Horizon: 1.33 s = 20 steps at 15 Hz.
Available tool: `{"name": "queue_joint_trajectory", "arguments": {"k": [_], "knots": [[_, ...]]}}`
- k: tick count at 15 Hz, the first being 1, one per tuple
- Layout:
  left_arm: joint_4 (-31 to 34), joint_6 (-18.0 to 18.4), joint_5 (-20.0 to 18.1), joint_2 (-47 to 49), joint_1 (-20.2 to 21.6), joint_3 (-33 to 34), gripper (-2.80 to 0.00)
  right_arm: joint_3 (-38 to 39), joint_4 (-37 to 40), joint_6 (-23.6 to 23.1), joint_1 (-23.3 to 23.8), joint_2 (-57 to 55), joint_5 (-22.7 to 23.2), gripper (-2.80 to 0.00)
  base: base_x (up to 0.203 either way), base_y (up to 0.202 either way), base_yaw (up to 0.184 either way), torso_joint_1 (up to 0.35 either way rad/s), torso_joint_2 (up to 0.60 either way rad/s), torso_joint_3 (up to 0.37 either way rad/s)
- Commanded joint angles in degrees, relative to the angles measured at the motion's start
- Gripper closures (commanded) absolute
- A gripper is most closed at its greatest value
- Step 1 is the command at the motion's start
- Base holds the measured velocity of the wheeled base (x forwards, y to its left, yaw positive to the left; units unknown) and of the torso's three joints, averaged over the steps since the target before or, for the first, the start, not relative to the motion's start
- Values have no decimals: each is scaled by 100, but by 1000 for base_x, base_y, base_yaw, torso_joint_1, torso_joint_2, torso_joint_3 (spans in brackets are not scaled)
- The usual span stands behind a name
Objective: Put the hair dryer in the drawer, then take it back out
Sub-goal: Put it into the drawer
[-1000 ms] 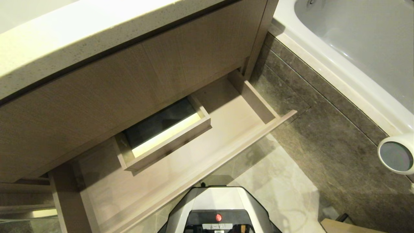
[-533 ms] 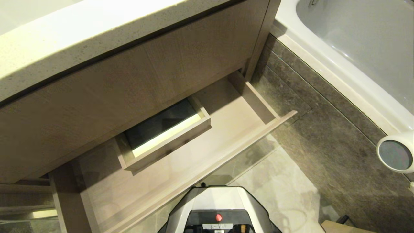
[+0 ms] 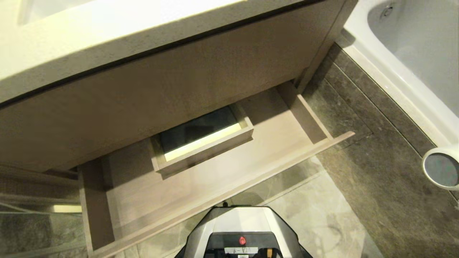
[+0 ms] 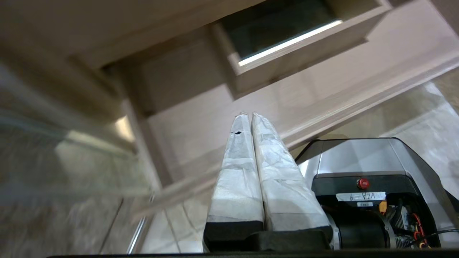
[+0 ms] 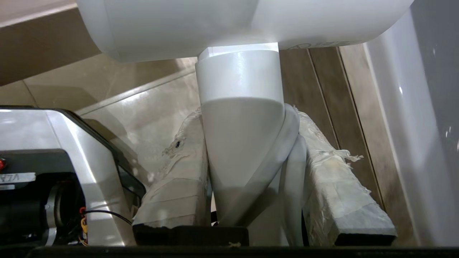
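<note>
The drawer (image 3: 272,143) stands pulled out under the vanity, light wood grain, with a boxed cut-out (image 3: 200,139) in its middle and nothing lying on its floor. The white hair dryer shows in the head view only as its grey round end (image 3: 441,169), at the right edge above the dark floor. In the right wrist view my right gripper (image 5: 247,122) is shut on the hair dryer's white handle (image 5: 238,136), the barrel (image 5: 215,25) beyond the fingers. My left gripper (image 4: 250,115) is shut and empty, parked beside the robot base and pointing towards the drawer (image 4: 322,82).
The pale stone vanity top (image 3: 107,46) overhangs the drawer. A white bathtub (image 3: 405,71) runs along the right, with a dark tiled step below it. My own base (image 3: 244,229) sits just before the drawer front. A glass panel (image 3: 32,215) stands at the left.
The whole head view has shifted: the drawer and bathtub now sit further right in the picture, so the camera moved. The hair dryer stays in the right gripper.
</note>
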<state>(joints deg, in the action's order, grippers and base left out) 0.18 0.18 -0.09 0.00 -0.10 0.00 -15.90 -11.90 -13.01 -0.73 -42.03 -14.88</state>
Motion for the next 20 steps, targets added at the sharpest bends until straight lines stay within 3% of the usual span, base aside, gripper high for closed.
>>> {"name": "queue_joint_trajectory", "arguments": {"k": [1, 9, 20], "knots": [[-1, -1, 0, 0, 1, 5, 0, -1, 11, -16, -6, -4, -6, 0, -2, -7, 171, 2, 2, 7], [-1, -1, 0, 0, 1, 9, 0, -18, 29, -26, -6, -33, -6, 0, 1, -4, 152, 3, 2, 3], [-1, -1, 0, 0, 1, 2, 0, -41, 101, -64, -114, -239, -14, 0, 0, 0, 0, 0, 0, 0]]}}
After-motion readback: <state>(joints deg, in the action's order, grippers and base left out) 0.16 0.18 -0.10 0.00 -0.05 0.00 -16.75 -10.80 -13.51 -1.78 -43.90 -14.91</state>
